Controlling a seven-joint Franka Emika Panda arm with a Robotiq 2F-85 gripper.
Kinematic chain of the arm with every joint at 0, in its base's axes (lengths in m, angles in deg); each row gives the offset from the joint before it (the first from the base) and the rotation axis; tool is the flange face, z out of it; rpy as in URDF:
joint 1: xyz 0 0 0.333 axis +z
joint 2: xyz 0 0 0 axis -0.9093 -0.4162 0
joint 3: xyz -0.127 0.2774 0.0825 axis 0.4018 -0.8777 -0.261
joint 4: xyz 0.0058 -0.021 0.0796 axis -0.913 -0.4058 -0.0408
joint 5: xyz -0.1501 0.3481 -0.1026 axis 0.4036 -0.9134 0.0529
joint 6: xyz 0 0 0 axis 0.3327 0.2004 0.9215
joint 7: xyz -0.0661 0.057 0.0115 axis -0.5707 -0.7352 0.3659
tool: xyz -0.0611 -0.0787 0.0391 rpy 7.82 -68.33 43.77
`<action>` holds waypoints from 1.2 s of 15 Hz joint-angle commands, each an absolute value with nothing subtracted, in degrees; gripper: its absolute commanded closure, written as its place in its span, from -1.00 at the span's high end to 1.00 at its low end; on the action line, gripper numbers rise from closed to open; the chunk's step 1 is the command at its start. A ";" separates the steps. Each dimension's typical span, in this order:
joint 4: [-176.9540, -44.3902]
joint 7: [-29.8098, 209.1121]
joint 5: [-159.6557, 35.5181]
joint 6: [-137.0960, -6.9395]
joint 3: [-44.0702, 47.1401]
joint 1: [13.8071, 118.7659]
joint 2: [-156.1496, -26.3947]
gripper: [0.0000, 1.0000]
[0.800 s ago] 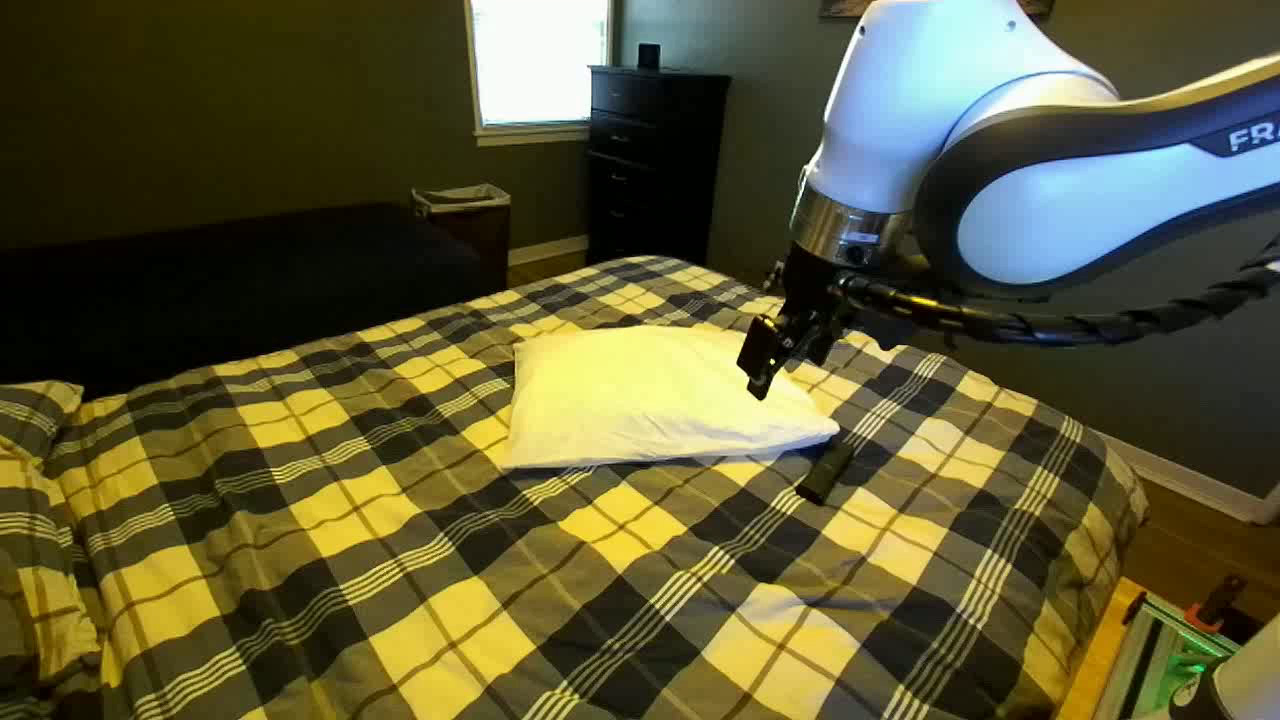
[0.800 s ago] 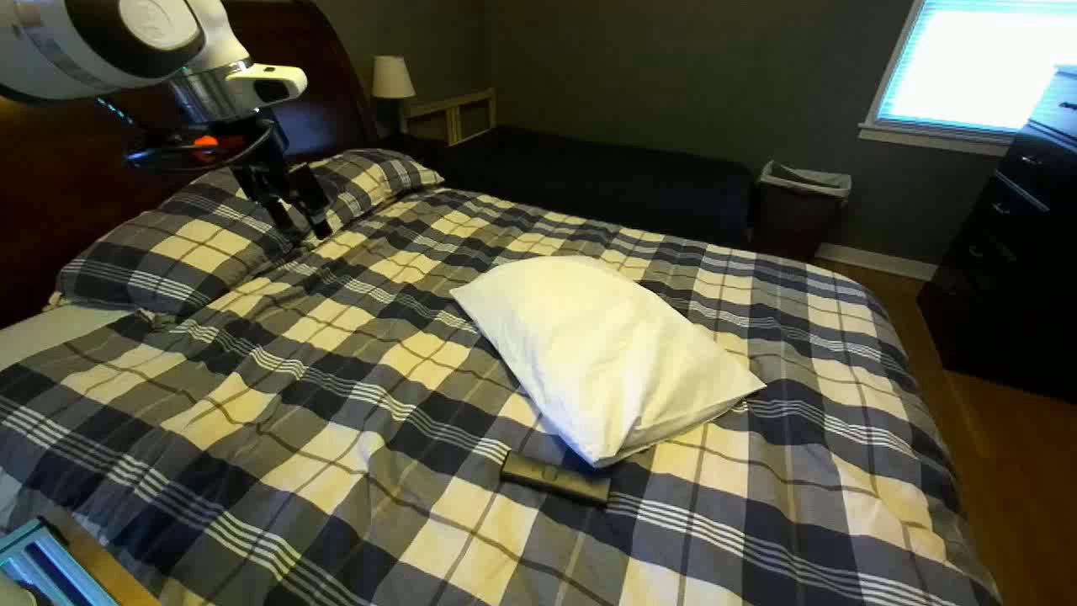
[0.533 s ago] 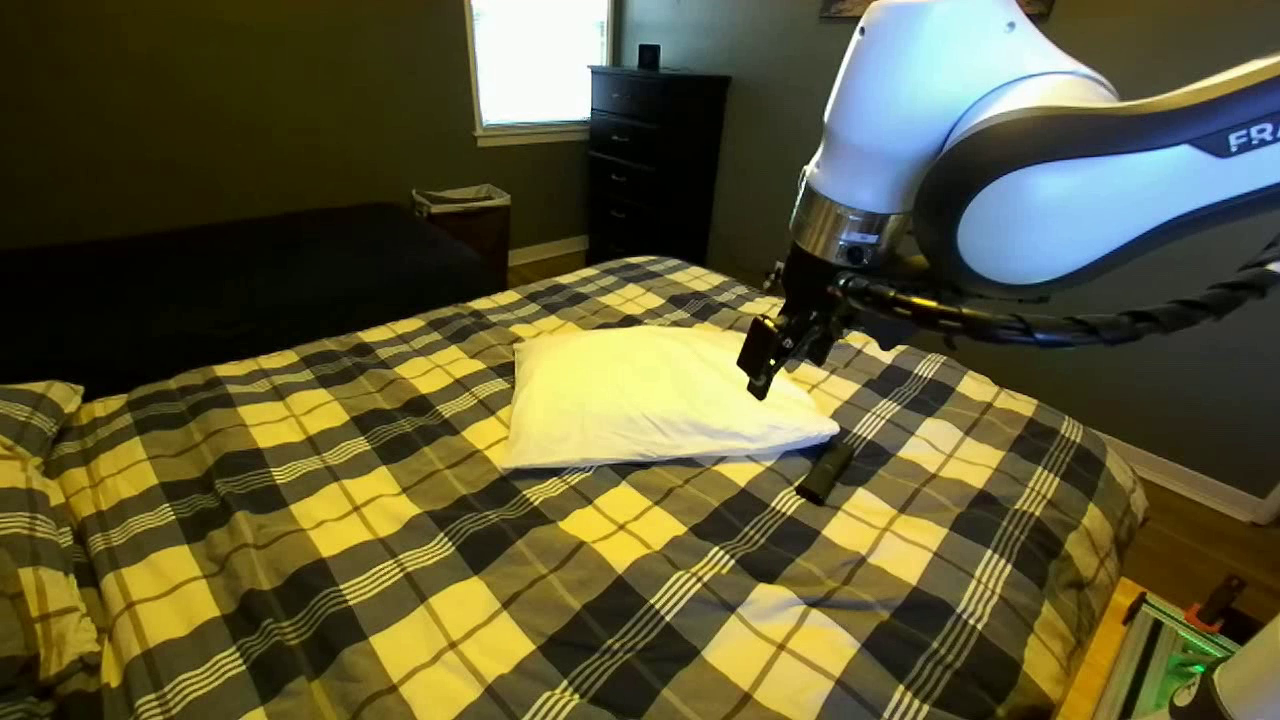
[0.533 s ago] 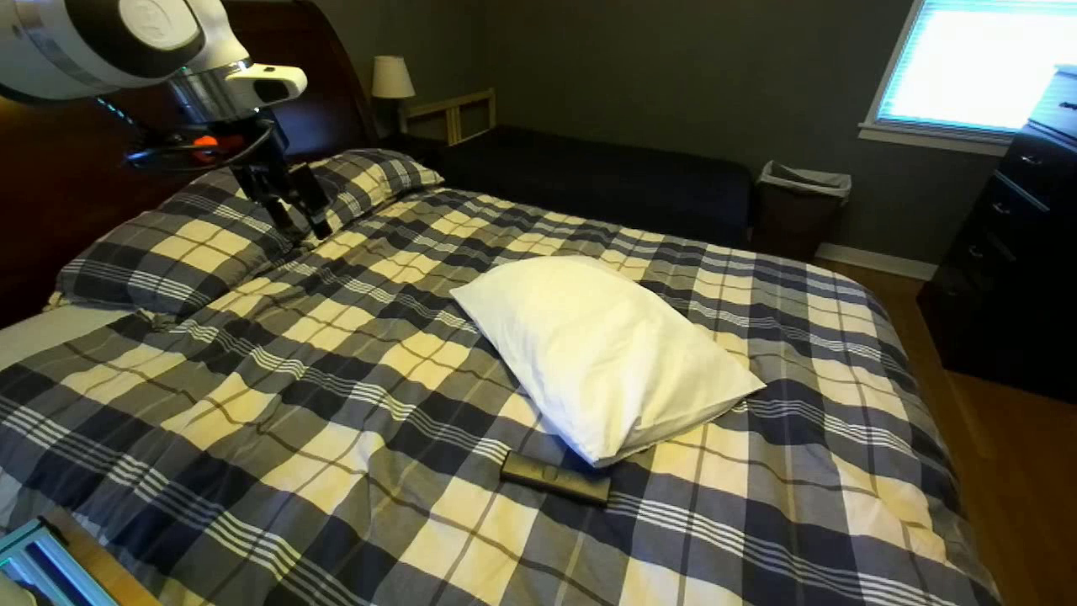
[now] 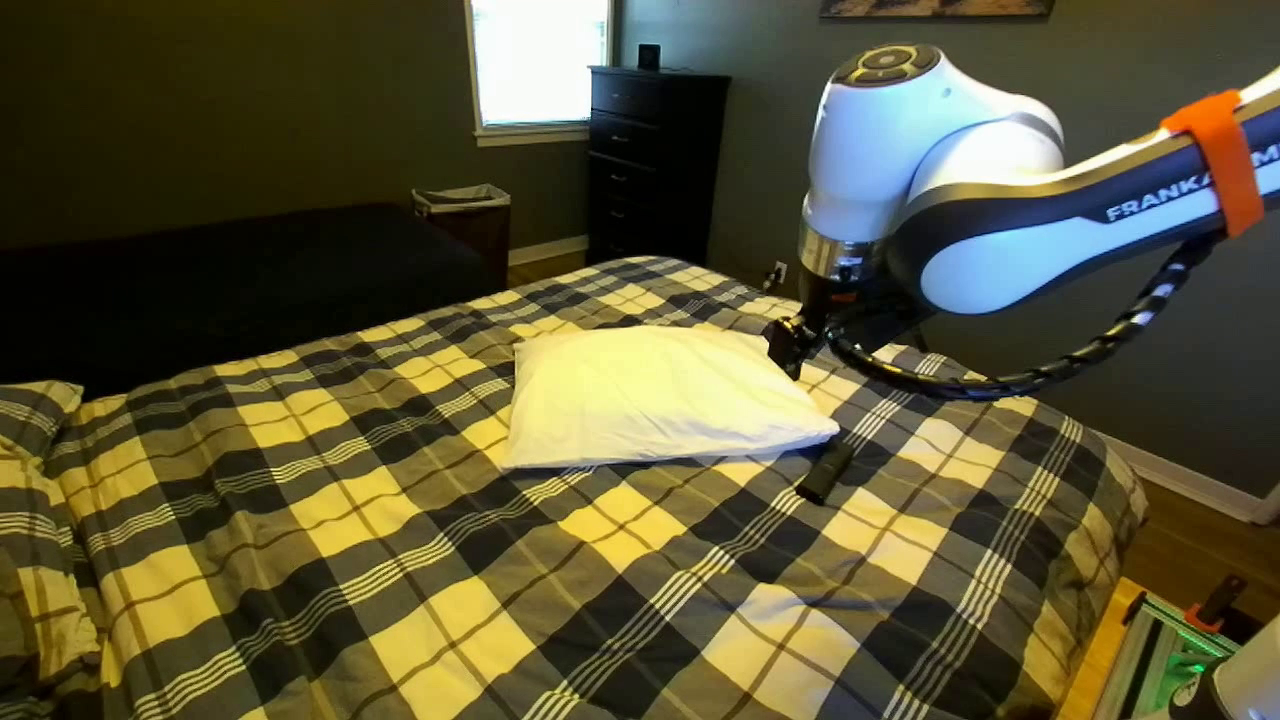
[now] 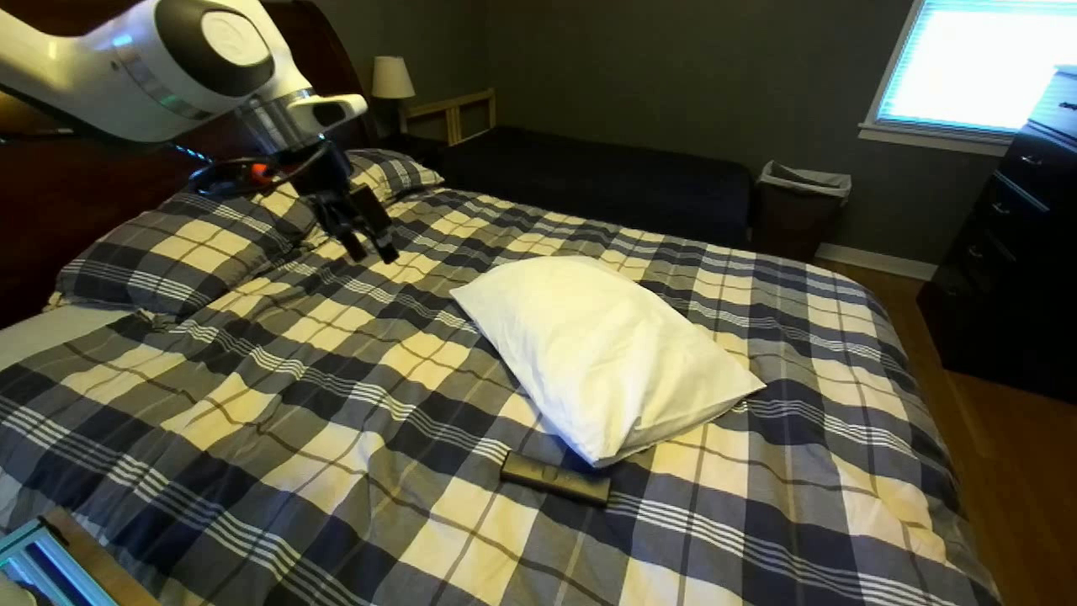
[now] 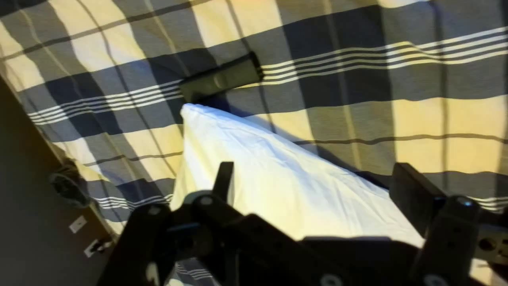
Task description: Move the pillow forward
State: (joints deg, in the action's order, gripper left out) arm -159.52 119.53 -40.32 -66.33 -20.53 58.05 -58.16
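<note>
Upper left in an exterior view, the hand point(image 6: 373, 252) hangs spread and empty; a shallow pinch could slip off the white pillow point(image 6: 597, 353), whose corner might shove the remote point(image 6: 555, 478).

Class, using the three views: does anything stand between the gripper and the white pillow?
Nothing visible does. In the wrist view, the white pillow shows directly through the gap of the open gripper. The black remote-like object lies beside a pillow corner, outside that gap.
</note>
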 commanded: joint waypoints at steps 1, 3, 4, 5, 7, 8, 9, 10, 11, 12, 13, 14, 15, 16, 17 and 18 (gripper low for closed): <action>-156.92 124.56 -27.07 -65.59 -17.83 56.15 -66.24 1.00; -156.39 123.57 -21.78 -67.67 -14.46 57.05 -69.74 1.00; -155.82 122.49 -20.27 -67.75 -12.83 57.64 -71.47 1.00; -155.41 121.37 -18.72 -67.73 -11.46 58.17 -72.91 1.00; -154.48 119.53 -16.35 -67.73 -8.82 58.98 -75.87 1.00; -153.98 119.00 -15.56 -67.67 -7.62 59.26 -77.33 1.00; -153.47 118.63 -14.74 -67.33 -6.50 59.51 -78.49 1.00; -152.70 119.19 -14.49 -67.08 -5.42 59.77 -79.26 1.00; -154.75 119.42 -16.38 -66.88 -5.41 60.89 -76.43 1.00; -154.37 119.40 -16.27 -66.89 -4.66 61.03 -77.22 1.00; -154.28 119.40 -16.27 -66.90 -4.33 61.24 -77.36 1.00; -154.28 119.41 -16.27 -66.89 -4.28 61.48 -77.24 1.00; -154.27 119.41 -16.27 -66.88 -4.35 61.73 -77.07 1.00; -154.27 119.42 -16.26 -66.88 -4.40 61.93 -76.97 1.00; -153.48 118.72 -15.26 -66.63 -4.24 61.85 -78.14 1.00; -152.12 118.52 -12.88 -66.16 -3.64 61.61 -79.88 1.00</action>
